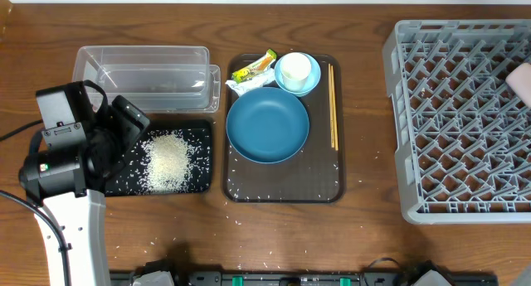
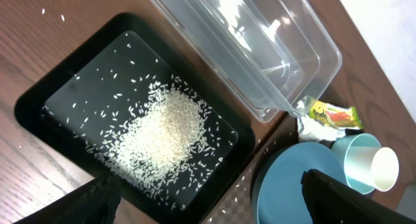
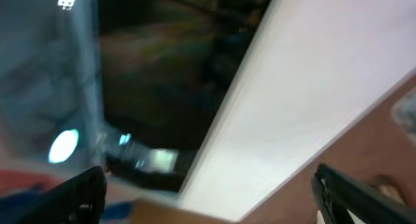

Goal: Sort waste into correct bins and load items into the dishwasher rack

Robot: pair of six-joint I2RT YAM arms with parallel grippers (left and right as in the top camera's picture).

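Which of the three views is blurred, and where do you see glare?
Right wrist view: heavily motion-blurred, nothing in it can be read. Left wrist view: sharp on the rice heap, with white glare on the clear tub. Overhead view: evenly lit and sharp, the grey rack cut by the right edge.

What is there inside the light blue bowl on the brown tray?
A small pinkish-white cup sits inside the light blue bowl, its open mouth facing up. The cup covers most of the bowl's floor, so anything lying under it cannot be seen.
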